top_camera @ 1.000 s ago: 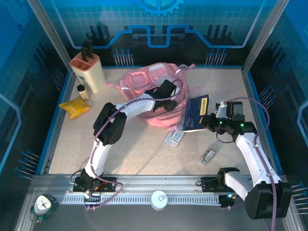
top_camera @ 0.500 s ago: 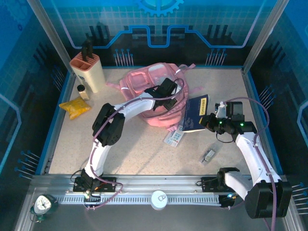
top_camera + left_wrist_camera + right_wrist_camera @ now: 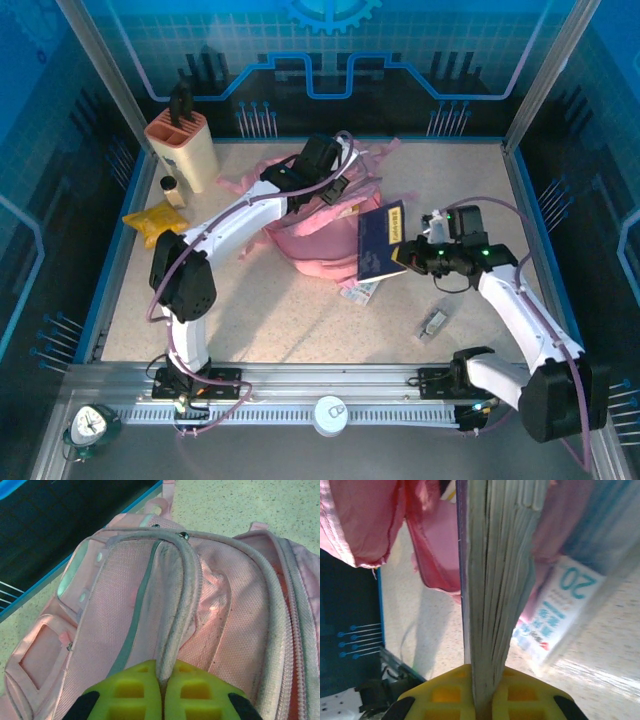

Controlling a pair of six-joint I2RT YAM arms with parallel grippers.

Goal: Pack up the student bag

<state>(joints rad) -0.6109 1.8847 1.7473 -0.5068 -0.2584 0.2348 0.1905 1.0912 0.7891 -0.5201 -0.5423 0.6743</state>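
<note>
The pink student bag [image 3: 315, 225] is lifted and pulled toward the back of the table, its lower part hanging open toward the right. My left gripper [image 3: 322, 172] is shut on the bag's pale piped edge [image 3: 177, 615], which runs up over the pink mesh back panel [image 3: 125, 600]. A dark blue book [image 3: 381, 240] is held upright on its edge beside the bag's opening. My right gripper [image 3: 407, 255] is shut on the book's page block [image 3: 497, 580], and pink bag fabric [image 3: 365, 515] hangs just ahead of it.
A white and blue packet [image 3: 362, 290] lies under the book, and a small grey clip [image 3: 433, 324] sits near the right arm. At the back left stand a beige knife block [image 3: 183, 145], a small jar [image 3: 172, 190] and a yellow pouch [image 3: 154, 222].
My left gripper has swung up and back to the left, hauling the bag with it. My right gripper has carried the book slightly left toward the bag.
</note>
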